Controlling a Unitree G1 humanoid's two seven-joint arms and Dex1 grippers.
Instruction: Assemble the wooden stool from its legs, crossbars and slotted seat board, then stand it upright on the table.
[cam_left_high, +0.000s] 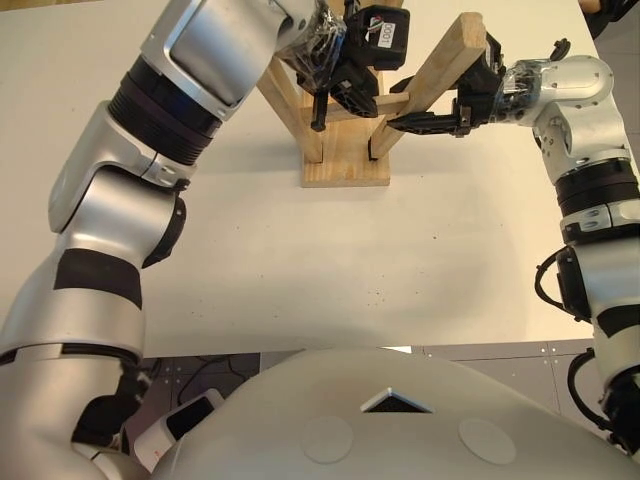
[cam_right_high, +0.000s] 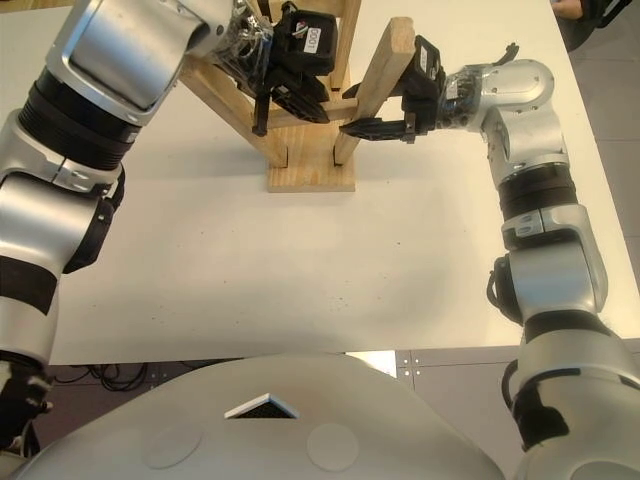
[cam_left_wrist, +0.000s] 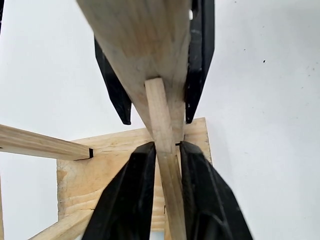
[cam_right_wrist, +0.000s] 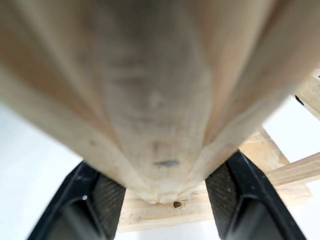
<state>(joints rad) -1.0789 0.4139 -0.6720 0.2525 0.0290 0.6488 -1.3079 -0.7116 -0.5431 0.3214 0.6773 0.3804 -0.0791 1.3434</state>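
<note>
- A plain white table (cam_left_high: 300, 270) fills most of the scene. Its near edge gives way to a strip of grey tiled floor (cam_left_high: 490, 352), where some dark cables (cam_left_high: 205, 372) lie.
- The tabletop is matte, with a few tiny dark specks near the middle.
- The left gripper (cam_left_wrist: 166, 150) is over the far middle of the table. Its two black fingers are closed from either side on a thin wooden crossbar (cam_left_wrist: 159, 100).
- That crossbar runs straight from the fingers into the side of a thick wooden leg (cam_left_wrist: 145, 45) and meets it end-on.
- The right gripper (cam_right_wrist: 165, 192) comes in from the right. Its fingers are clamped on the two opposite faces of this same leg, around the leg's middle, with the padded insides pressed against the wood.
- The held leg leans, its upper end tilted away to the right.
- Below both grippers, the slotted seat board (cam_left_high: 345, 172) lies flat on the table, a pale wooden square.
- More legs (cam_left_high: 315, 140) rise from the board, so the stool sits upside down. One of them (cam_left_high: 285, 100) slants up to the left behind the left gripper.
- A second crossbar (cam_left_wrist: 45, 143) reaches across beside the board on the left gripper's side.
</note>
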